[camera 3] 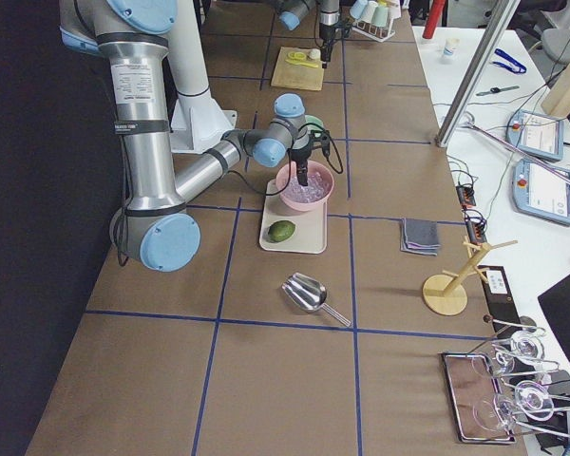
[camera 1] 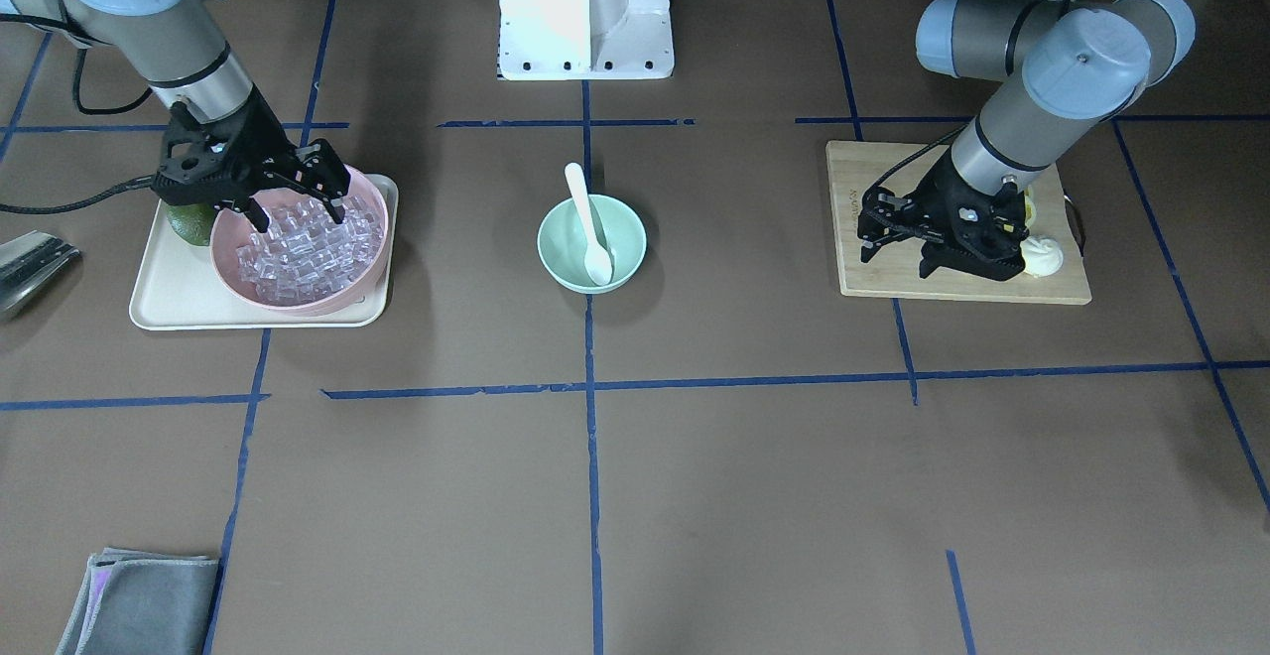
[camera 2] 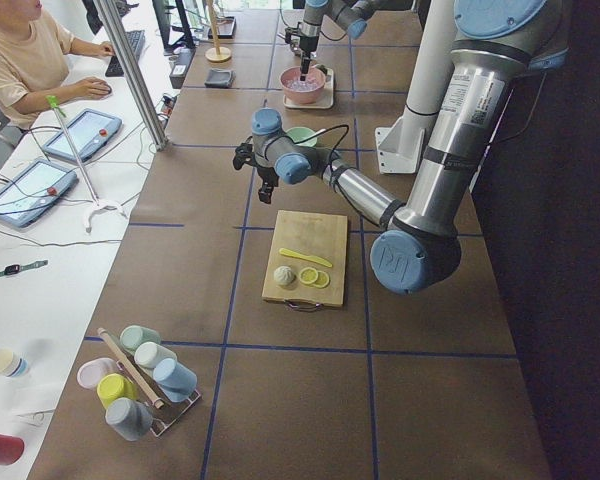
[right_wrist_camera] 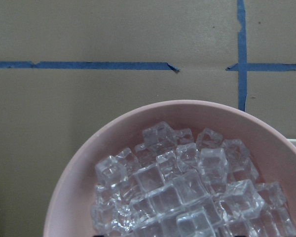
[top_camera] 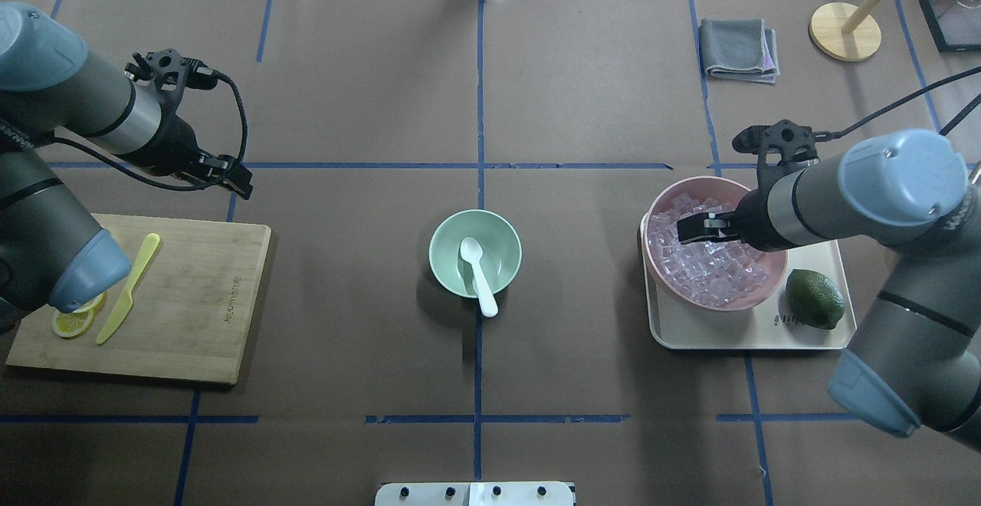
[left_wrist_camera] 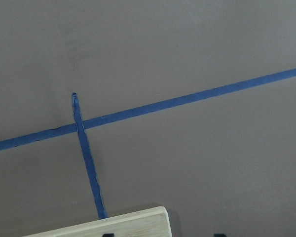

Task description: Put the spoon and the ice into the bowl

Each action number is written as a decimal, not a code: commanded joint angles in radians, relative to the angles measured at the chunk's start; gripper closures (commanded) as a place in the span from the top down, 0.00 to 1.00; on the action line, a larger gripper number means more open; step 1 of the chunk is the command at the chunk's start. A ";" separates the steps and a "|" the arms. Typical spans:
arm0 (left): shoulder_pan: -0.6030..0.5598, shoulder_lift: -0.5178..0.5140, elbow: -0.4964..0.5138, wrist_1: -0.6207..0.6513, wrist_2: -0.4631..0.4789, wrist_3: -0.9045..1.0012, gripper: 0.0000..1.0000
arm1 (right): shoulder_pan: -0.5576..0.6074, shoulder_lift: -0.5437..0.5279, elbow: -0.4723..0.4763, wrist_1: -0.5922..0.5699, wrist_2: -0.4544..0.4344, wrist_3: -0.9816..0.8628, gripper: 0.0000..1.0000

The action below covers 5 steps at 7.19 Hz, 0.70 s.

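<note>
Ice (right_wrist_camera: 177, 187) heaped in the pink bowl (right_wrist_camera: 74, 168); spoon (camera 1: 592, 228) lying in the green bowl (camera 1: 556, 238).
Right gripper (camera 1: 298, 218), fingers spread, hangs over the ice; left gripper (top_camera: 234, 180), fingers also parted, hovers beside the cutting board (top_camera: 191, 299).

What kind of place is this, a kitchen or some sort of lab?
Most likely a robotics lab, not a kitchen: the table is gridded with blue tape, two robot arms stand at it, and an operator sits alongside at a desk with tablets.
</note>
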 commanded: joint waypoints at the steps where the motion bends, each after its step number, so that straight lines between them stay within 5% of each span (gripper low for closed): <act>1: 0.000 0.001 -0.005 0.000 0.000 -0.002 0.78 | -0.029 -0.004 -0.016 -0.002 -0.071 -0.131 0.87; 3: 0.001 0.001 -0.012 0.000 0.001 -0.011 0.78 | -0.034 -0.004 -0.035 0.000 -0.087 -0.150 0.87; 4: 0.001 0.001 -0.011 0.000 0.001 -0.011 0.78 | -0.032 -0.006 -0.035 0.000 -0.087 -0.150 0.74; 5: 0.001 0.002 -0.011 0.000 0.000 -0.009 0.78 | -0.032 -0.003 -0.035 0.000 -0.087 -0.151 0.41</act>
